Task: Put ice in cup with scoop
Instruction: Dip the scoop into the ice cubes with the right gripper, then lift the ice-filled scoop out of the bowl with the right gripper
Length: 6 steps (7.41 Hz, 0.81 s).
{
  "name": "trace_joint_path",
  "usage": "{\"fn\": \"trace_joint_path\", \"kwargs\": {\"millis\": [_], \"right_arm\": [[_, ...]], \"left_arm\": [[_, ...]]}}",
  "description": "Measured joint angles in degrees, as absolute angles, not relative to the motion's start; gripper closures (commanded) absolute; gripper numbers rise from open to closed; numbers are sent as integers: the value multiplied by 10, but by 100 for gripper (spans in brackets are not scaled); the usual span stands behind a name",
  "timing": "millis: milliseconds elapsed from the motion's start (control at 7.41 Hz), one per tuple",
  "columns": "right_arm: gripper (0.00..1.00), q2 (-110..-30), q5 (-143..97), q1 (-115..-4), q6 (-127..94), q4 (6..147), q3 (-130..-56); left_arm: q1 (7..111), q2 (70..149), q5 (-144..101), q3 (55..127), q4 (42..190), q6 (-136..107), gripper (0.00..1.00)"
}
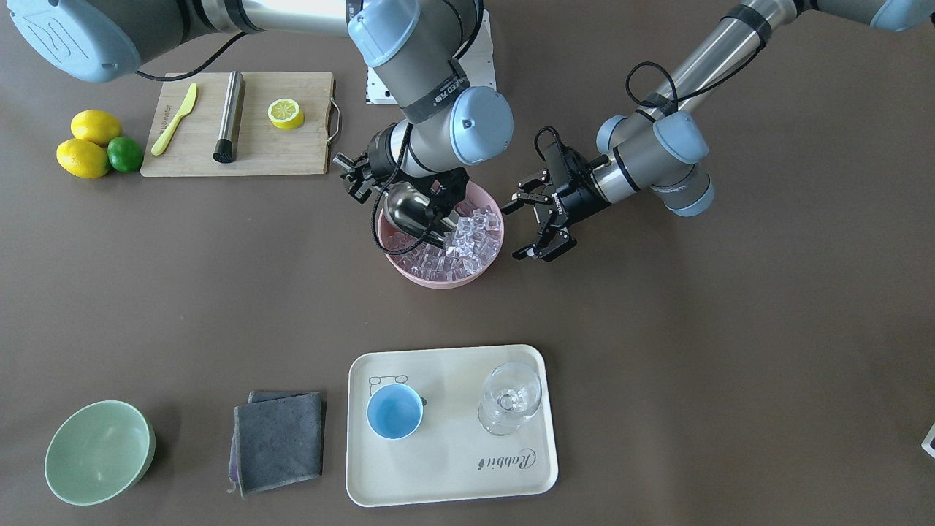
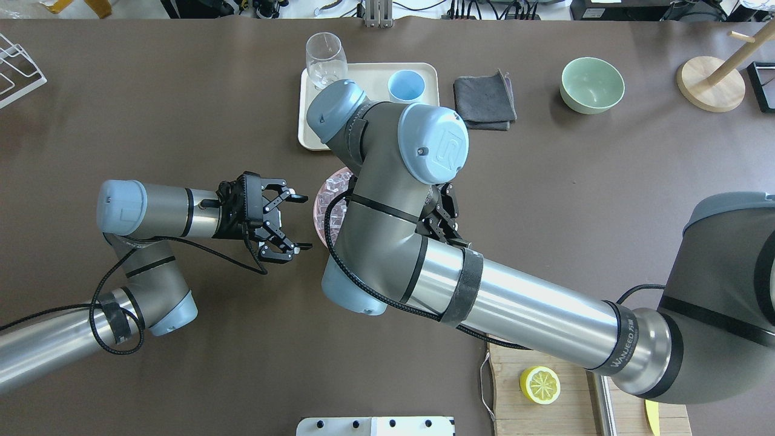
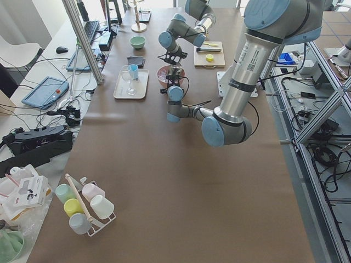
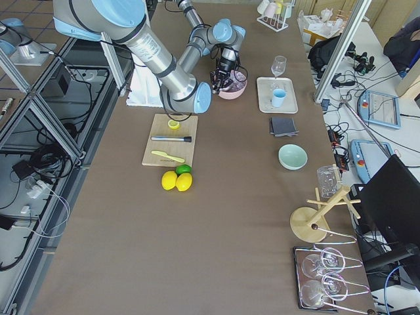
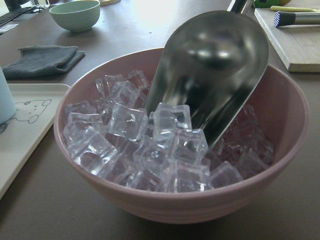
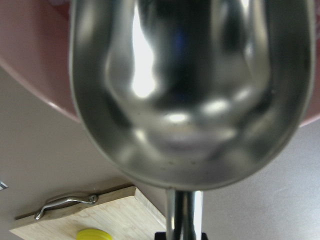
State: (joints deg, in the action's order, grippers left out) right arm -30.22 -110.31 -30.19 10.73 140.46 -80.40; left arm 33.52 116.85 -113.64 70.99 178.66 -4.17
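The steel scoop (image 5: pixel 215 65) stands tilted in the pink bowl (image 5: pixel 280 150), its open end dug into the ice (image 5: pixel 150 145); its trough looks empty. My right gripper (image 1: pixel 361 181) is shut on the scoop's handle at the bowl's edge, and the trough fills the right wrist view (image 6: pixel 190 90). My left gripper (image 1: pixel 511 232) is open and empty, just beside the bowl on the other side, and also shows from overhead (image 2: pixel 306 221). The light-blue cup (image 1: pixel 394 411) stands empty on the cream tray (image 1: pixel 453 475), a short way from the bowl.
A clear wine glass (image 1: pixel 510 398) stands on the tray beside the cup. A grey cloth (image 1: pixel 279 442) and a pale green bowl (image 1: pixel 98 453) lie nearby. A cutting board (image 1: pixel 292 153) holds a yellow knife, a steel rod and half a lemon; lemons and a lime lie beside it.
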Motion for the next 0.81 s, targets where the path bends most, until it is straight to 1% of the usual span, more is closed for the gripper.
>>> {"fn": "trace_joint_path", "kwargs": {"millis": [405, 810], "right_arm": [[100, -356, -1104, -302, 105, 1343, -871], [100, -381, -1108, -301, 107, 1300, -912]], "left_arm": [[339, 1167, -1143, 711, 1786, -41, 2], [358, 1165, -1176, 711, 1783, -42, 2]]}}
